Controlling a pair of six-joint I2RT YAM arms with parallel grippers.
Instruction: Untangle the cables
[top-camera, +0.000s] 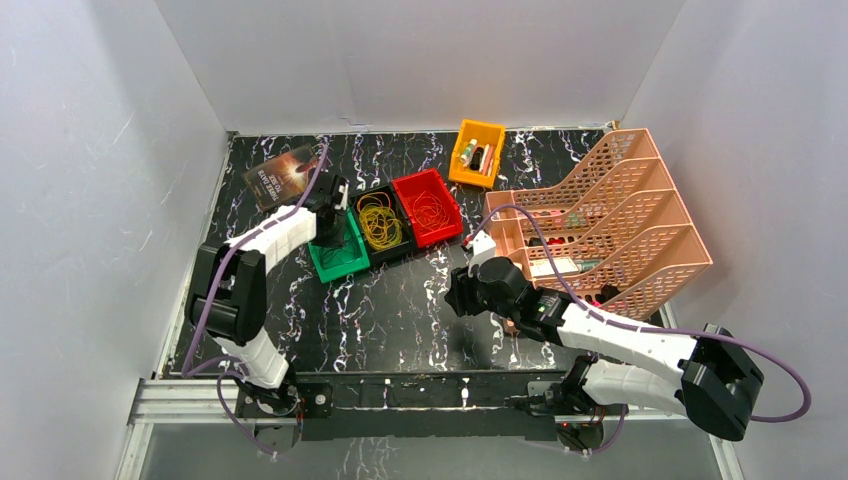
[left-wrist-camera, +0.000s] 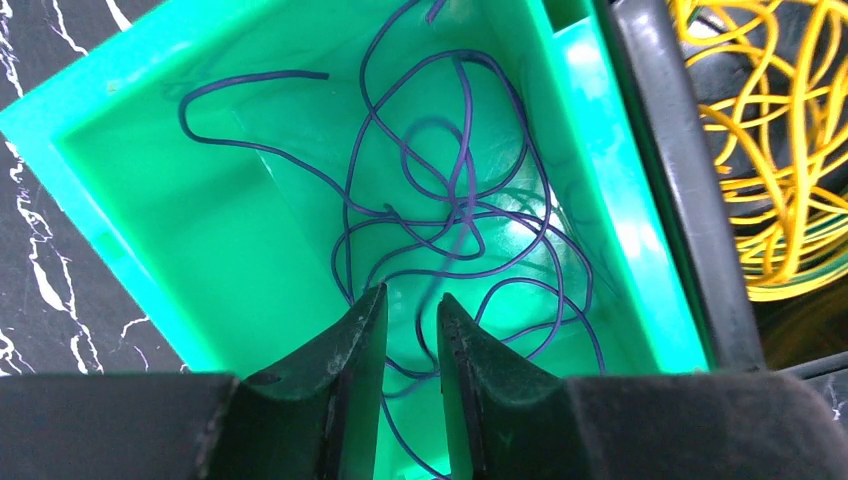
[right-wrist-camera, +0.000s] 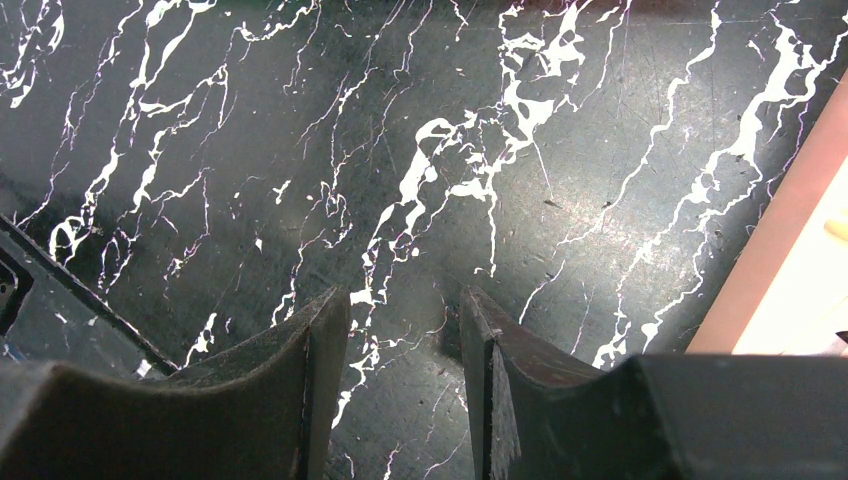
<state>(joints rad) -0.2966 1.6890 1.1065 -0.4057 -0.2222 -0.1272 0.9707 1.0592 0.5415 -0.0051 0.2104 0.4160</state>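
Marbled table (right-wrist-camera: 600, 150); purple cable (left-wrist-camera: 466, 130) loops loosely in green bin (left-wrist-camera: 150, 180), both jaws parted.

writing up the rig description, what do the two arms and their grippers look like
The left arm and right arm have white links and chunky black joints. A thick lilac cable runs along each. The left gripper and right gripper have matte black fingers, curved and tapering.

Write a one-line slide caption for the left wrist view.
Left fingers, slightly parted, above the purple cable lying loose in the green bin; yellow cables alongside.
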